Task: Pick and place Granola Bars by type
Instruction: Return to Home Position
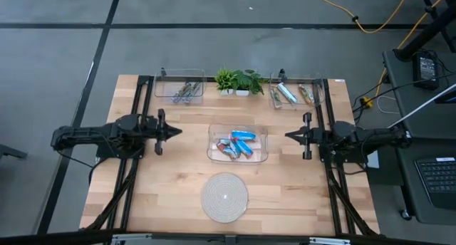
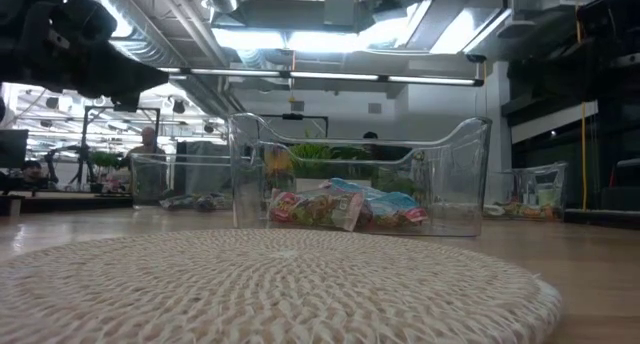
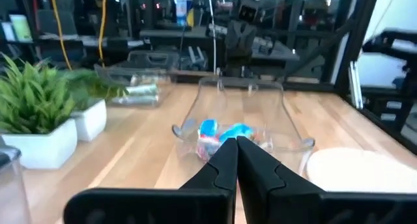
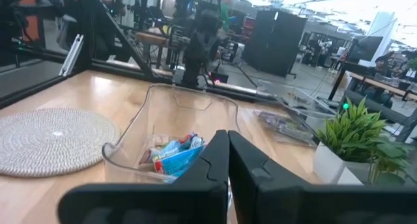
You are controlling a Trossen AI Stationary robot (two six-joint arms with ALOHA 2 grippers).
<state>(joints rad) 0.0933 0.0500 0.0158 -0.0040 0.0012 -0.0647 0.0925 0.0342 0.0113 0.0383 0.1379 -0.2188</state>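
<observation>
Woven mat (image 1: 224,196) lies nearest. Beyond it, granola bars (image 1: 237,145) sit in the middle bin (image 1: 214,131), flanked by the left gripper (image 1: 176,131) and right gripper (image 1: 288,136), both closed on nothing. Best to pull each straight back, level. More bars lie in the far left bin (image 1: 160,85) and far right bin (image 1: 320,88).

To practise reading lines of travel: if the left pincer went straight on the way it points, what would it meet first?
Either the near wall of the middle clear bin or, past its rim, the right gripper; the left pincer aims that way, but its height is unclear.
</observation>
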